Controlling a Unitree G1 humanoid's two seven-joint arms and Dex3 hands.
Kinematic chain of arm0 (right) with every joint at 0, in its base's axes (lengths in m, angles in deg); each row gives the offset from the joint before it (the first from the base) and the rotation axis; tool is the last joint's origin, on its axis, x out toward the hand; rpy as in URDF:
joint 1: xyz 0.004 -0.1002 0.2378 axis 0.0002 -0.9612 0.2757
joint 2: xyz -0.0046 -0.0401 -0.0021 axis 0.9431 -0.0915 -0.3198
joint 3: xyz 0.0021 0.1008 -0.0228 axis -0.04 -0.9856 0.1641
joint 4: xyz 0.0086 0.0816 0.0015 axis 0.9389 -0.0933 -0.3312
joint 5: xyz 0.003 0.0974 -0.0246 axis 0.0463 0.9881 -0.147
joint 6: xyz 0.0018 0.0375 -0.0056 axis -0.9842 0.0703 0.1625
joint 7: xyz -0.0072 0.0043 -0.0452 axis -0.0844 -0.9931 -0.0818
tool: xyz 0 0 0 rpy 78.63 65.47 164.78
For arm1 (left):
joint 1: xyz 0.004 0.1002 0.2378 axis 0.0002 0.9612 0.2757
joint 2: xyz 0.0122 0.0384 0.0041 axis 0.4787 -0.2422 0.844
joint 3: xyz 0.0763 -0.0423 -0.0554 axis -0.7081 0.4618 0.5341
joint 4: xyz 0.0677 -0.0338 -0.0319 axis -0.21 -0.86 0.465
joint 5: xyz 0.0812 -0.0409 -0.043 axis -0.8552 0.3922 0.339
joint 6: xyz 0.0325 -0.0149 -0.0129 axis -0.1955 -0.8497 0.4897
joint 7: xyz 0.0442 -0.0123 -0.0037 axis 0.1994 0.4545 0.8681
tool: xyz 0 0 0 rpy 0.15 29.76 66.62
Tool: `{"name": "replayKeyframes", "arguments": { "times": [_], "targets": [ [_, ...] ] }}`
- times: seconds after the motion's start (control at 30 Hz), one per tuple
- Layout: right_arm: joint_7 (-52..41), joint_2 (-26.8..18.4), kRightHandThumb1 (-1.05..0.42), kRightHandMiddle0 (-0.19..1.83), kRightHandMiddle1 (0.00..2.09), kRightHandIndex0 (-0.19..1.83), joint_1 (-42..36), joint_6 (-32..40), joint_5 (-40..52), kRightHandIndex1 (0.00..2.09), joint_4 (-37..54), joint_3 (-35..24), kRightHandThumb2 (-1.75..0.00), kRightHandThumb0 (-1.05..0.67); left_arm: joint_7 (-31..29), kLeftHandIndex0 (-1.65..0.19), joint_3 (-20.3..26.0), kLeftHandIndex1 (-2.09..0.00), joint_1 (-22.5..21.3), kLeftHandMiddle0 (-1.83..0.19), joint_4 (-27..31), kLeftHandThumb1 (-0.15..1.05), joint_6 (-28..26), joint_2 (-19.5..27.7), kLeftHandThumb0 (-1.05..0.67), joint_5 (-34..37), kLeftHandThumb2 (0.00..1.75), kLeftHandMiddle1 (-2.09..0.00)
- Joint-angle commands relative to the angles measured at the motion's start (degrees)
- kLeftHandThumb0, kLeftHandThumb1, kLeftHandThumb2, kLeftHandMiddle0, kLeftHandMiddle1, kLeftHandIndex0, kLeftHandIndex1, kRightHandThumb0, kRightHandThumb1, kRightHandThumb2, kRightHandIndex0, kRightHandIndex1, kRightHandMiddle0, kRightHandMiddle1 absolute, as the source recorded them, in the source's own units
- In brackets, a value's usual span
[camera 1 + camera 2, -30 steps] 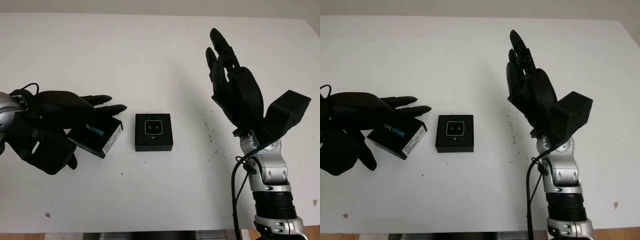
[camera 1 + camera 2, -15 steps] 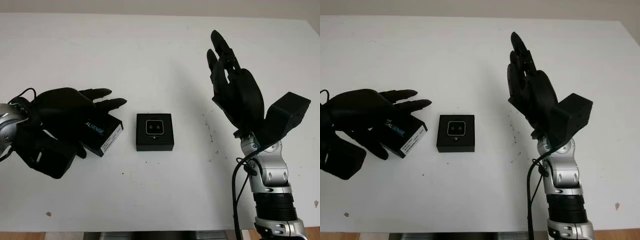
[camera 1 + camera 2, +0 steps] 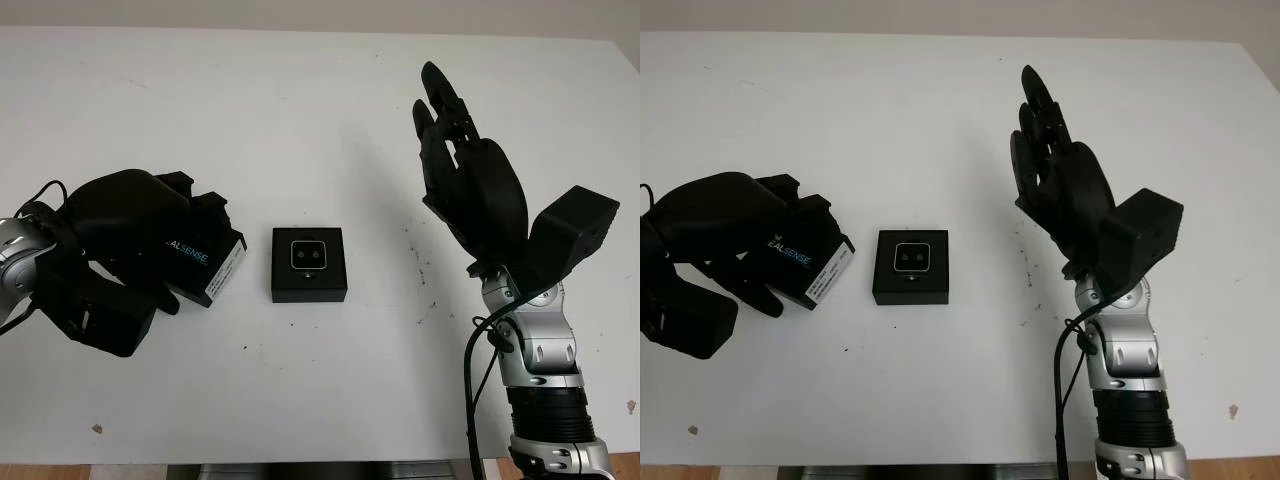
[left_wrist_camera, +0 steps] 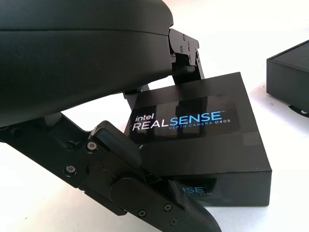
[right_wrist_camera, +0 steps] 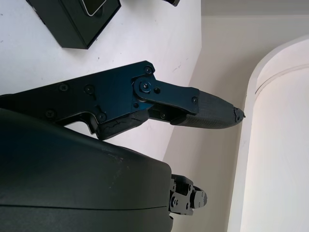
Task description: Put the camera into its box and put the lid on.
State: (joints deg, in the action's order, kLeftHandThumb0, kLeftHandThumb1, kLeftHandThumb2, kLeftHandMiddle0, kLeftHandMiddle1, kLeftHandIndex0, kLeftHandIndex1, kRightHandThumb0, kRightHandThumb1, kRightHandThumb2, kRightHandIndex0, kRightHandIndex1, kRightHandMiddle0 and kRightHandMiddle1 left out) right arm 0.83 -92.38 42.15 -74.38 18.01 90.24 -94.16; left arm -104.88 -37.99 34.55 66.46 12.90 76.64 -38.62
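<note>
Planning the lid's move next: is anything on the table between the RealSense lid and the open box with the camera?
Nothing visible. The left hand grips the RealSense lid, and only bare white table separates it from the box holding the camera.

— Where was the small silver-faced camera?
— Seated in its open square black box, mid-table.
— And the flat black printed lid?
— Just left of the box, apart from it, tilted

Likely a lab: bare, scuffed white table against plain wall.
</note>
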Motion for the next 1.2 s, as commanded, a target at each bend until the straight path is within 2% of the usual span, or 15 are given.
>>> {"name": "replayKeyframes", "arguments": {
  "times": [0.0, 0.13, 0.23, 0.33, 0.5, 0.63, 0.87, 1.0, 1.17],
  "targets": [
    [0.2, -0.19, -1.05, -0.12, 0.16, -0.09, -0.54, -0.63, -0.25, 0.06, 1.13, 0.06, -0.6, -0.69, -2.06, -0.46, -0.56, -2.09, 2.09, -1.03, 1.3, 1.05, -0.92, -0.25, -0.52, 1.2, 0.36, -2.09],
    [0.55, 0.01, -1.05, -0.1, 0.17, -0.09, -0.52, -0.76, -0.61, 0.06, 0.93, 0.12, -0.57, -0.72, -5.11, -0.48, 0.51, -2.09, 2.5, -1.08, 4.31, 1.05, -4.99, -0.88, -0.52, 3.84, 0.45, -2.09],
    [1.32, 0.08, -1.05, -0.1, 0.17, -0.08, -0.59, -0.48, -1.34, 0.06, 1.14, 0.32, -0.55, -0.74, -8.44, -0.48, 2.34, -2.09, 2.9, -1.08, 9.28, 1.05, -14.8, -2.94, -0.48, 5.39, 0.44, -2.09],
    [1.75, 0.38, -1.05, -0.1, 0.17, -0.07, -0.56, -0.06, -1.37, 0.07, 1.44, 0.42, -0.53, -0.72, -16.42, -0.58, 2.83, -2.09, 0.65, -0.97, 14.59, 1.05, -26.48, -4.17, -0.46, 8.22, 0.47, -2.09],
    [3.07, 1.02, -1.05, -0.09, 0.19, -0.07, -0.35, -0.27, -2.08, 0.07, 1.28, 0.79, -0.52, -0.72, -23.08, -0.71, 2.69, -2.09, -3.14, -1.01, 19.63, 1.05, -38.64, -6.05, -0.4, 11.41, 0.45, -2.09],
    [4.15, 1.62, -1.05, -0.13, 0.18, -0.1, -0.52, -0.74, -2.96, 0.05, 1.49, 1.49, -0.55, -0.72, -27.88, -0.81, 0.44, -2.09, -7.55, -1.08, 22.84, 1.05, -48.49, -7.52, -0.36, 11.01, 0.45, -2.09],
    [6.41, 3.52, -1.05, -0.19, 0.11, -0.17, -1.31, 1.3, -4.23, 0.02, 2.7, 3.02, -0.58, -0.73, -32.16, -0.69, -3.91, -2.09, -12.74, -0.94, 25.09, 1.05, -55.86, -9.13, -0.34, 9.68, 0.44, -2.09],
    [7.14, 4.17, -1.05, -0.16, 0.12, -0.16, -1.29, 1.91, -4.75, 0.03, 2.76, 3.62, -0.56, -0.75, -33.15, -0.81, -5.03, -2.09, -14.13, -1.07, 26.1, 1.05, -57.96, -9.9, -0.34, 9.69, 0.44, -2.09],
    [7.24, 4.4, -1.05, -0.14, 0.13, -0.15, -1.14, 1.3, -4.85, 0.04, 2.47, 3.95, -0.56, -0.74, -31.81, -0.55, -7.22, -2.09, -14.25, -0.9, 26.71, 1.05, -56.78, -10.0, -0.35, 6.32, 0.43, -2.09]
  ]
}}
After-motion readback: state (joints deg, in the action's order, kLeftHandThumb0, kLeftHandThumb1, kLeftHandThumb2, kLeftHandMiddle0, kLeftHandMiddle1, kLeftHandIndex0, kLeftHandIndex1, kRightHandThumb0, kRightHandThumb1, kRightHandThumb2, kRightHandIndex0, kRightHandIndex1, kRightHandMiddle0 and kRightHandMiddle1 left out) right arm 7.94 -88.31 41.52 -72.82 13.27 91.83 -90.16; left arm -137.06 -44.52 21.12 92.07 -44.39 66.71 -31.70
